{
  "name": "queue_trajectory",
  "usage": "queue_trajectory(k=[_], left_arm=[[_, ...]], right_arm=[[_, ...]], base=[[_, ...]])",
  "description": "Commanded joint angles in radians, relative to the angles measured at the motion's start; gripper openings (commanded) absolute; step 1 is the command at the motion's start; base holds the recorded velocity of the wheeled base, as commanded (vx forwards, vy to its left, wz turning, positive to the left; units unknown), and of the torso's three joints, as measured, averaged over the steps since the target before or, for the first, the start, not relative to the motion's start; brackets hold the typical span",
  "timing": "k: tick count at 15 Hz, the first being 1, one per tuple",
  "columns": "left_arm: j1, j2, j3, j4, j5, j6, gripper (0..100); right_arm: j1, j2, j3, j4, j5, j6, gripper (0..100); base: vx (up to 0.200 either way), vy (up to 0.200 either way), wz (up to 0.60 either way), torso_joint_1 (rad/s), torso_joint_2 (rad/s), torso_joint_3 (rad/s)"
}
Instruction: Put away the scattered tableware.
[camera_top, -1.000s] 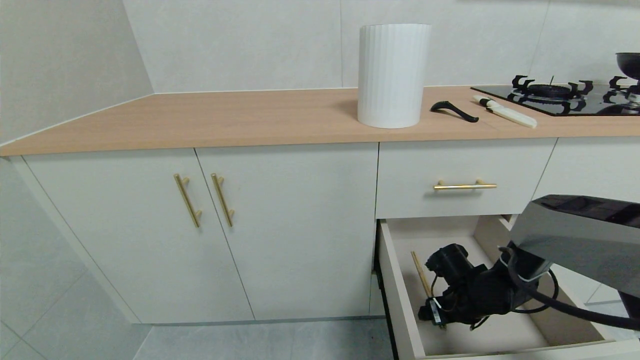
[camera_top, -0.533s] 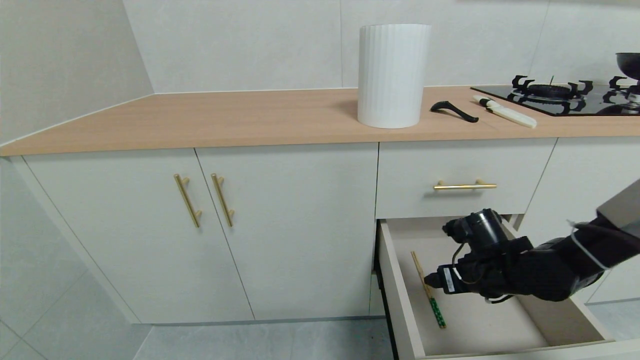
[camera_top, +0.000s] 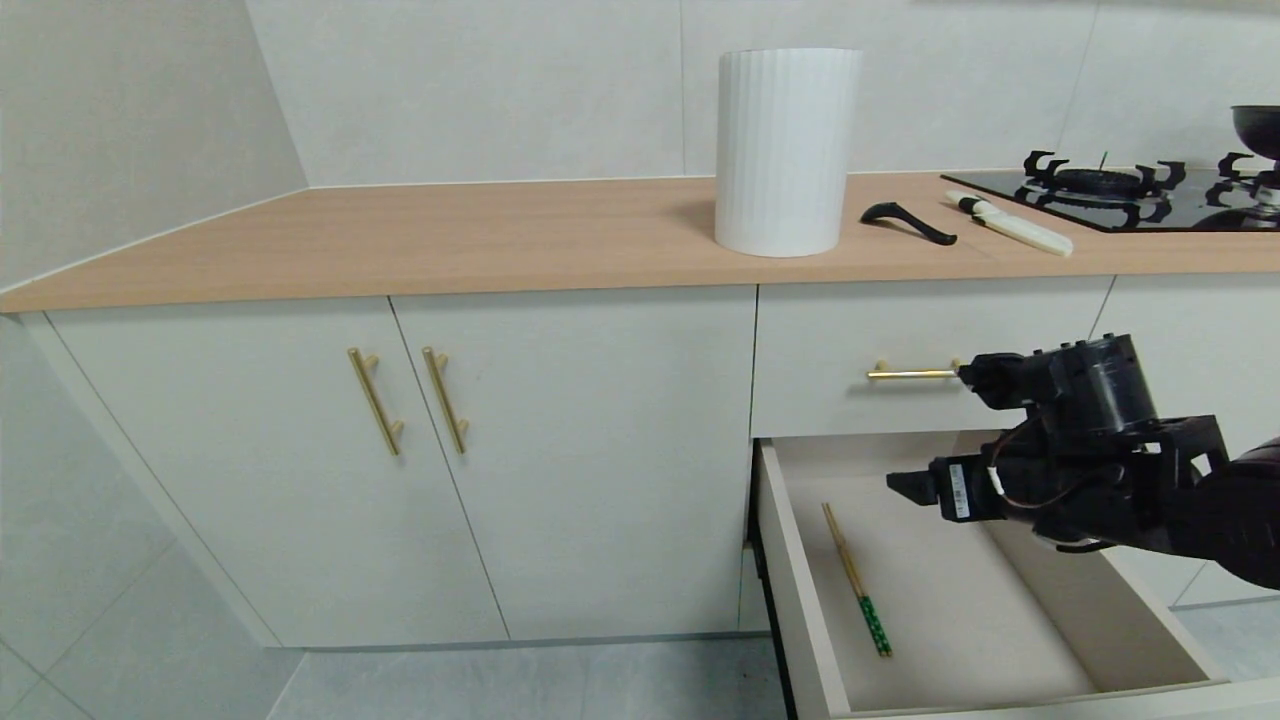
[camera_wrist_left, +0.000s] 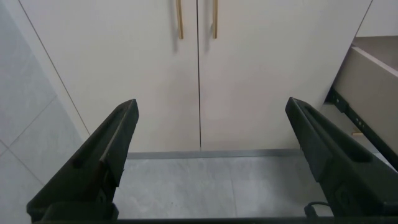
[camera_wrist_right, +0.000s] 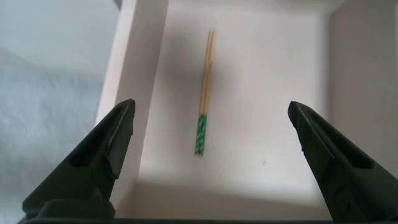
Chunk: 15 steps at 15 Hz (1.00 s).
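Observation:
A pair of wooden chopsticks (camera_top: 855, 580) with green ends lies on the floor of the open lower drawer (camera_top: 800, 600), close to its left wall. My right gripper (camera_top: 903, 483) hangs above the drawer's back half, near the upper drawer's gold handle (camera_top: 915, 373). In the right wrist view this gripper (camera_wrist_right: 211, 109) is open and holds nothing, with the chopsticks (camera_wrist_right: 206, 81) well below it. On the counter lie a black peeler (camera_top: 908, 220) and a cream knife (camera_top: 1012, 224). My left gripper (camera_wrist_left: 211, 106) is open and empty, facing the cabinet doors low down.
A tall white ribbed cylinder (camera_top: 786, 150) stands on the wooden counter (camera_top: 450, 235). A black gas hob (camera_top: 1130, 188) sits at the right. Two cabinet doors with gold handles (camera_top: 410, 400) are left of the drawer. The drawer's side (camera_wrist_left: 367, 81) juts out beside the left gripper.
My right gripper has risen out of the drawer. The chopsticks, half covered by it before, now lie in plain sight on the drawer floor.

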Motion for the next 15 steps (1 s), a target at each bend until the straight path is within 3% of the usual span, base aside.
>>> queue_trajectory(k=[1, 6, 15], left_arm=[[0.000, 0.002, 0.000, 0.000, 0.001, 0.000, 100], [0.000, 0.002, 0.000, 0.000, 0.001, 0.000, 100], [0.000, 0.002, 0.000, 0.000, 0.001, 0.000, 100]], right_arm=[[-0.007, -0.051, 0.001, -0.001, 0.001, -0.001, 100], [-0.007, -0.066, 0.001, -0.001, 0.001, -0.003, 100], [-0.032, -0.081, 0.001, -0.002, -0.007, -0.032, 100]], base=[[0.000, 0.000, 0.00, 0.000, 0.00, 0.000], [0.000, 0.000, 0.00, 0.055, -0.20, -0.199], [0.000, 0.000, 0.00, 0.179, -0.50, -0.289]])
